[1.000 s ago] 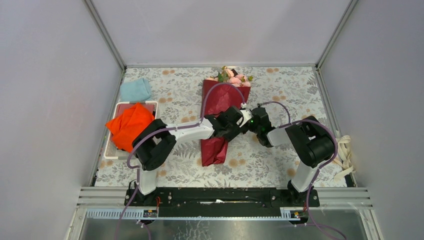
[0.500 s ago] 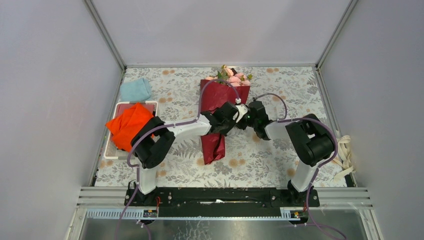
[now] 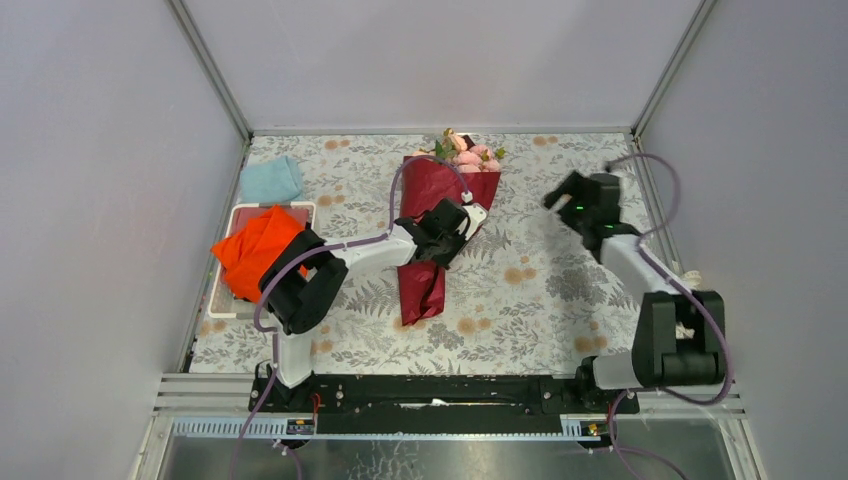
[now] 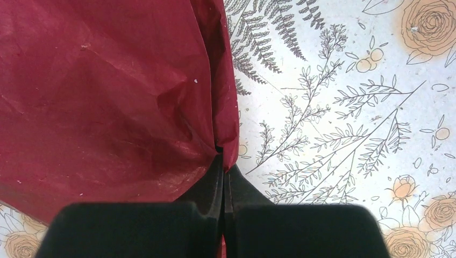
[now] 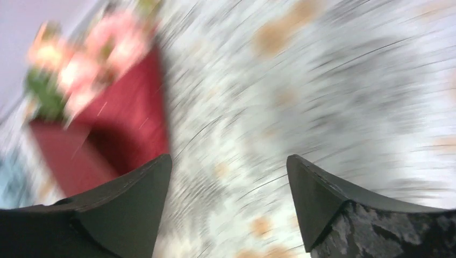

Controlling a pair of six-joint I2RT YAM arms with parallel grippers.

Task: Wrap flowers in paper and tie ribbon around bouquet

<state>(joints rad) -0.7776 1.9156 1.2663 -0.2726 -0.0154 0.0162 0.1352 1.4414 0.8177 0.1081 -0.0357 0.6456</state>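
Left gripper (image 3: 462, 221) closed, its two fingers (image 4: 211, 185) pressed together on a pinch of the paper (image 4: 107, 80) at the sheet's right-hand edge; in the left wrist view the dark red sheet fills the upper left and creases fan out from the pinch. Right gripper (image 3: 562, 193) open and holding nothing, raised over the far right part of the table (image 3: 540, 300), well apart from the bouquet (image 3: 428, 262); its own view is blurred, yet both fingers (image 5: 134, 199) show with a wide gap between them. Bouquet at the middle of the table, lying lengthways from near to far and slightly tilted, wide end toward the back wall. Flowers (image 3: 465, 152), pink with green leaves, showing at that far end beyond the paper's rim; they also appear, smeared, at the upper left of the right wrist view (image 5: 91, 64). Narrow end of the paper cone nearest the arms, crumpled, resting on the floral tablecloth. Left arm crossing the bouquet's middle from the left. Ribbon (image 3: 691, 276), cream, at the table's right edge, partly hidden behind the right arm, apart from the bouquet. Orange cloth (image 3: 258, 250) heaped on a tray (image 3: 236, 214) at the left; blue cloth (image 3: 272, 180) just beyond it, toward the far left corner
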